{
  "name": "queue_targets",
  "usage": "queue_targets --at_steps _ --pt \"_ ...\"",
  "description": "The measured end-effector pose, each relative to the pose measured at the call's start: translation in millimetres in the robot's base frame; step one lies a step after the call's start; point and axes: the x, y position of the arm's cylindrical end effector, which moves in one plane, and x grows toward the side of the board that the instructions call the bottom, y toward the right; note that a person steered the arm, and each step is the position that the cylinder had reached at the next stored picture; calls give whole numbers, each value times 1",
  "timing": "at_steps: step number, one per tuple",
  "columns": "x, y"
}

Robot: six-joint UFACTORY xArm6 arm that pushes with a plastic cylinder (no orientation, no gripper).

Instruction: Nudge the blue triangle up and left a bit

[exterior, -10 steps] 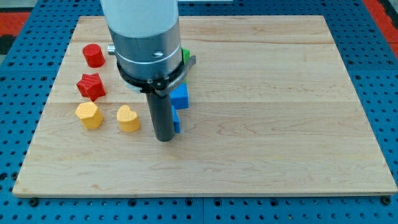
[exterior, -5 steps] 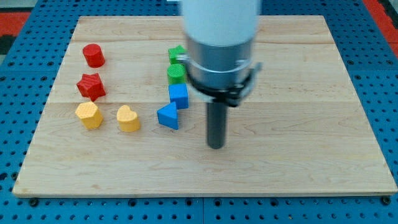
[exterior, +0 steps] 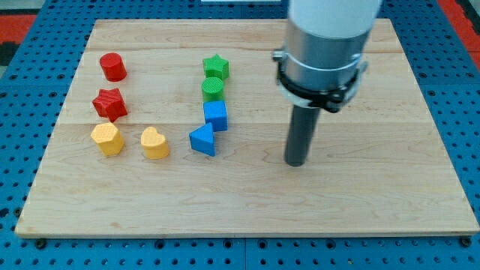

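Blue triangle [exterior: 202, 141] left of board centre, touching near-left corner of blue cube [exterior: 216, 115]. My tip [exterior: 296, 163] well right of it, no contact; plain rod, no jaws. Block likely light, rigid, slides easily, may spin; push near-right face, centred

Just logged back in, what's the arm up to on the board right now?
My tip rests on the wooden board, well off to the view's right of the blue triangle block and touching no block. The blue triangle sits just below the blue cube, with the yellow heart-shaped block on its left. The nudge up and left is not yet under way from this position.
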Motion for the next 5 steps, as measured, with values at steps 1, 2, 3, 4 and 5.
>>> queue_targets --at_steps 1,2,3,4,5 --pt "-6 -57" --pt "-17 -92" --pt "-18 -122" --pt "-18 -116" --pt "-32 -115"
